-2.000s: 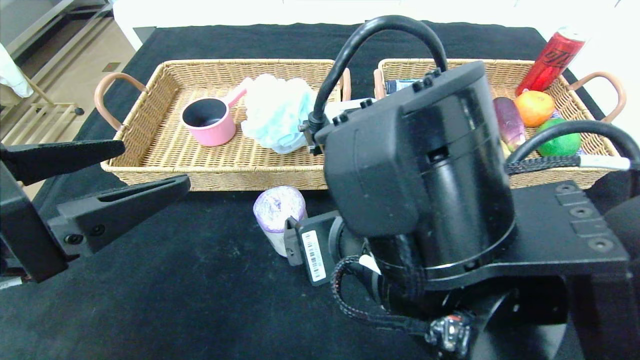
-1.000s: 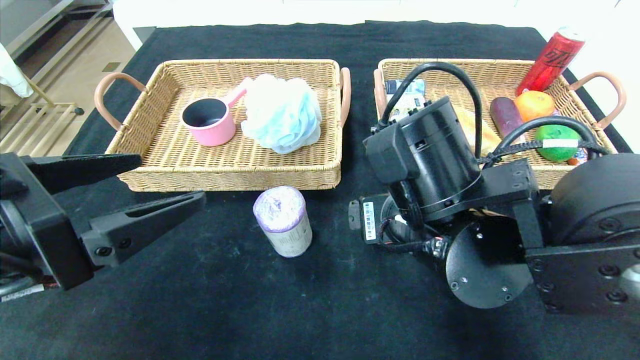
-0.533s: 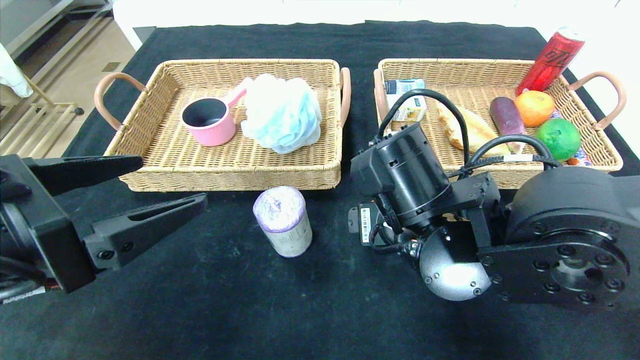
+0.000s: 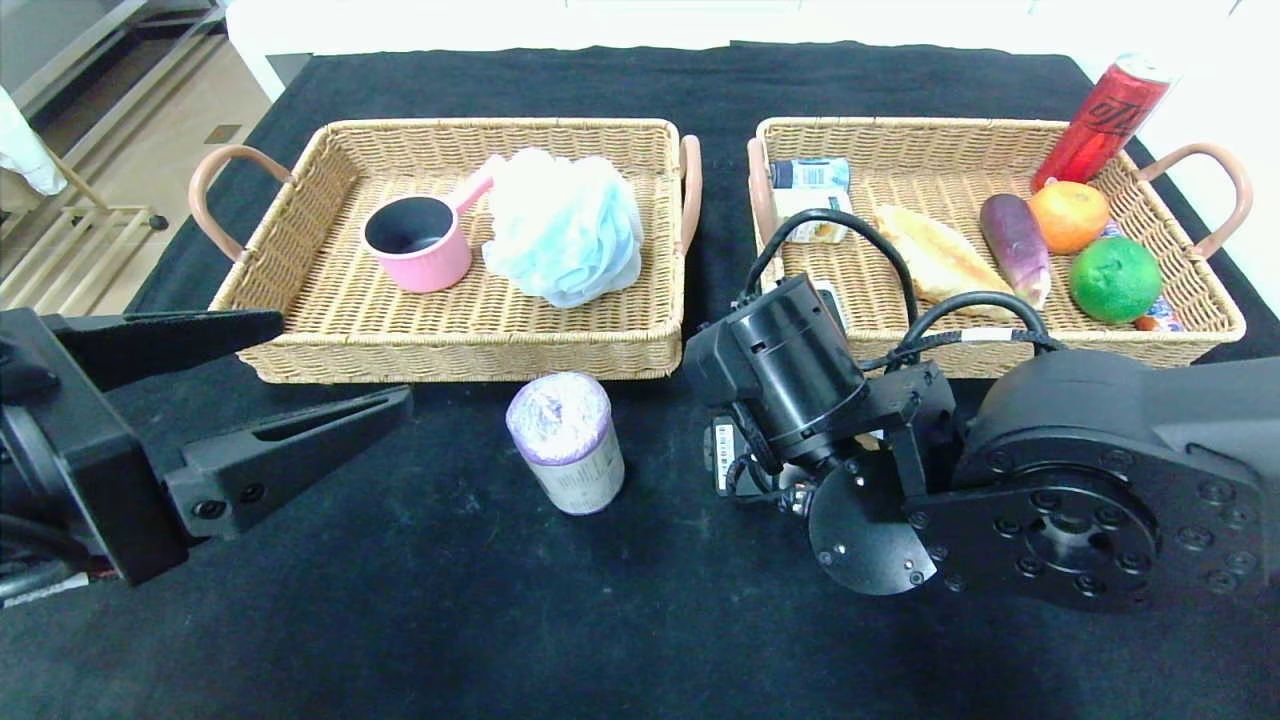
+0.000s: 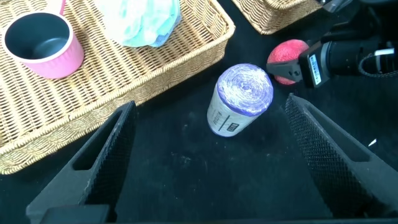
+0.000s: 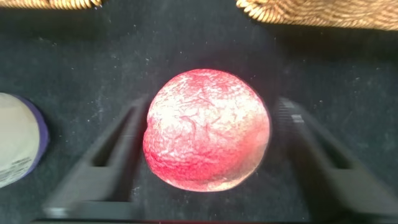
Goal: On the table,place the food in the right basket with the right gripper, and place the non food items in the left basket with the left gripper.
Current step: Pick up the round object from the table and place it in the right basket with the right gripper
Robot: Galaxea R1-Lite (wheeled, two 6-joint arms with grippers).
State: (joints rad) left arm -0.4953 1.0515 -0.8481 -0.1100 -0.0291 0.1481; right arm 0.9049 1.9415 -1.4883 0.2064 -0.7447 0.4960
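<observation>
Straddling the peach (image 6: 206,129), the right gripper (image 6: 205,155) has one finger on each side of the fruit – jaws apart, and whether the pads touch it cannot be told. Peach sits on the black table (image 4: 420,600) just in front of the right basket (image 4: 1000,352), near its left front corner; in the left wrist view it shows as a pink-red ball (image 5: 287,60) beside the right arm's wrist. From the head camera the right arm's bulk hides the peach and its own fingers.

Croissant (image 4: 935,262) and eggplant (image 4: 1014,246) lie inside the right basket, along with an orange (image 4: 1068,214), a green lime (image 4: 1114,278) and a small carton (image 4: 812,192); a red can (image 4: 1100,122) leans at its far right corner.

Left gripper (image 4: 290,385) hangs low at the table's left front – fingers wide apart, holding nothing. The grey-labelled roll (image 4: 567,440) stands upright on the cloth in front of the left basket (image 4: 450,355), between the two arms. Pink pan (image 4: 418,241) and blue bath puff (image 4: 565,227) rest in the left basket, touching each other.
</observation>
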